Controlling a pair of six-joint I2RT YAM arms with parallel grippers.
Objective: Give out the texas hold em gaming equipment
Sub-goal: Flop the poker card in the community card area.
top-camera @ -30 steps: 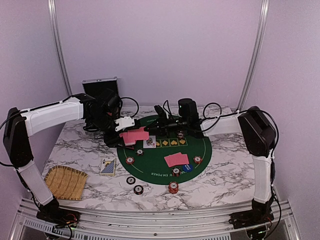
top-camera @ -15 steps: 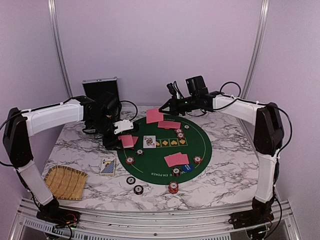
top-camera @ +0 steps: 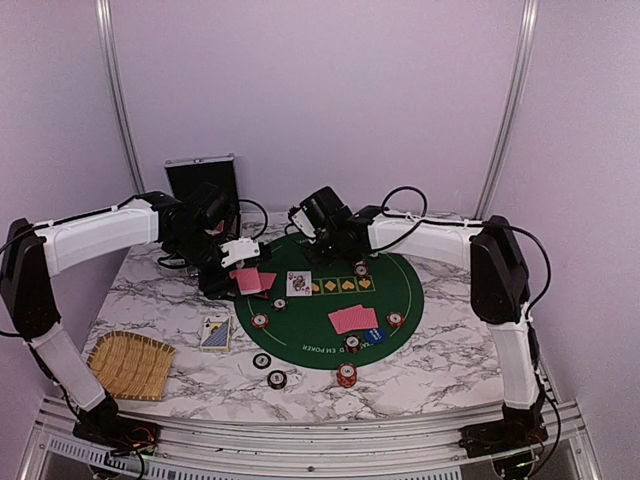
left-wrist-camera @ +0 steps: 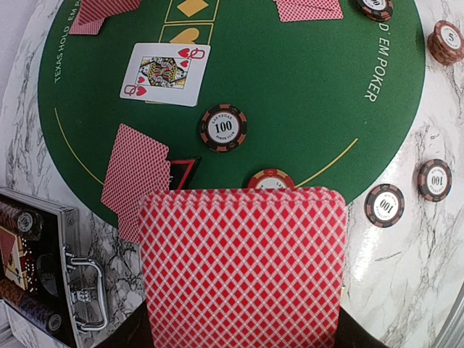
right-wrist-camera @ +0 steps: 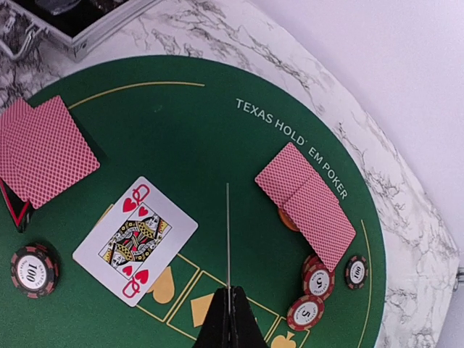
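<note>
Red-backed stack of playing cards gripped in left fingers, filling that wrist view; edge-on thin playing card pinched between closed right fingers, indiscernible from overhead.

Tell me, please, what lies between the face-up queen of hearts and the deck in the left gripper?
In the left wrist view, a dark 100 chip lies on the felt between the queen of hearts and the held deck.

Paper cards, matt felt mat
</note>
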